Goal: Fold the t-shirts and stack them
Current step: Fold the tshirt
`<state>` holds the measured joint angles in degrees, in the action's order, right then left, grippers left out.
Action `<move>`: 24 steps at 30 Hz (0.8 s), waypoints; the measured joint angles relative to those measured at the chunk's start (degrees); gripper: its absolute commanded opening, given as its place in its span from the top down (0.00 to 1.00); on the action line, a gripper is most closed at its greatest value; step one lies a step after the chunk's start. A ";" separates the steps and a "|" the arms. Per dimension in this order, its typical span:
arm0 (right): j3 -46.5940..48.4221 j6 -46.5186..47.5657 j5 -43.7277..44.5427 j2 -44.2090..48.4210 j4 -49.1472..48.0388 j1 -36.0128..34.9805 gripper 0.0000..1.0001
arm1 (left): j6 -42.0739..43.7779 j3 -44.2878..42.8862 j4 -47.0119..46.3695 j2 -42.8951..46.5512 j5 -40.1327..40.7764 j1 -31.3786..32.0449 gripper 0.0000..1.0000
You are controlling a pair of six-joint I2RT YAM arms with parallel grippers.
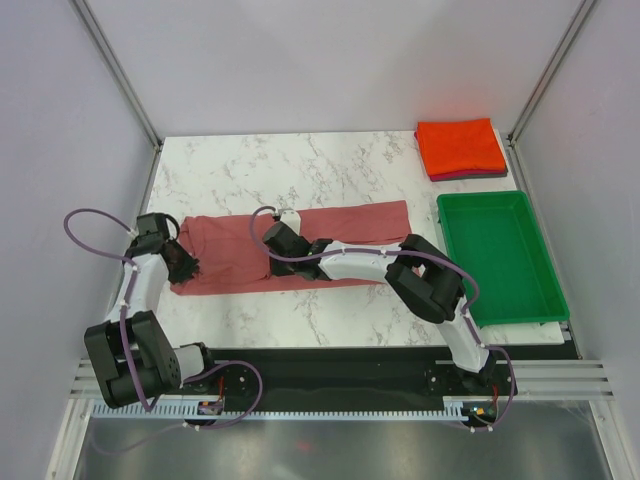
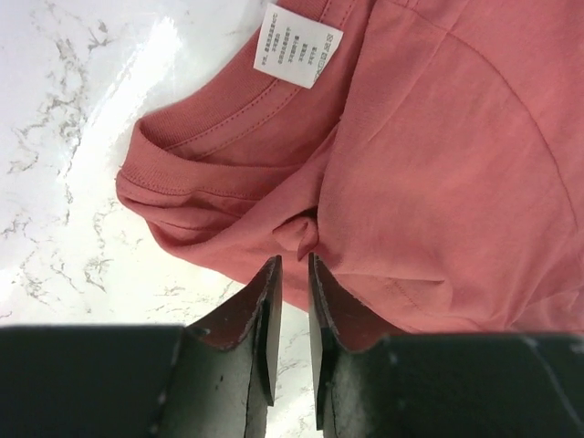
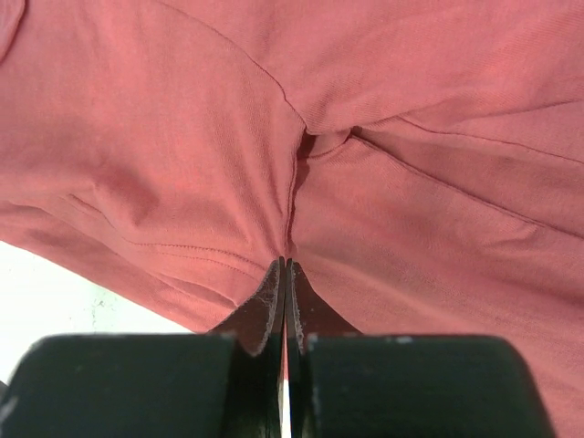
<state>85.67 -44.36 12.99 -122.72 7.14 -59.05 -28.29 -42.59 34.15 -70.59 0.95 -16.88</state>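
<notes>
- Only the right gripper holds the rose tee (image 1: 360, 222), which lies as a long folded strip across the table (image 1: 250, 165).
- Nearly closed, the left gripper (image 2: 292, 274) hovers over a pucker near the collar (image 2: 196, 137) at the left end.
- Fully closed, the right gripper (image 3: 286, 274) nips a crease at the near edge, mid-length.
- Cloth judged light, limp and sag-prone; grip hems or folded edges, through all layers.

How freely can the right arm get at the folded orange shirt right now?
Probably not yet: its tool is shut on the rose shirt. Once it lets go, only bare table seems to lie before the orange shirt.
</notes>
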 measured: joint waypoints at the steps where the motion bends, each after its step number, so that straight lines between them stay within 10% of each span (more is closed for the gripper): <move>1: 0.00 0.00 0.00 0.02 0.00 0.00 0.98 | -0.13 0.22 -0.02 0.00 -0.02 0.02 0.79; 15: -1.42 1.79 0.92 2.01 0.31 0.02 0.88 | -3.85 2.40 -1.68 0.74 0.55 -0.28 0.67; 24: -4.39 7.13 3.45 10.16 1.31 2.05 0.82 | -3.87 -11.37 -4.87 -10.27 1.86 -0.42 0.68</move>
<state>81.28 -37.23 16.45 -112.55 8.45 -56.99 -32.16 -53.95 29.28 -80.86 2.81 -17.30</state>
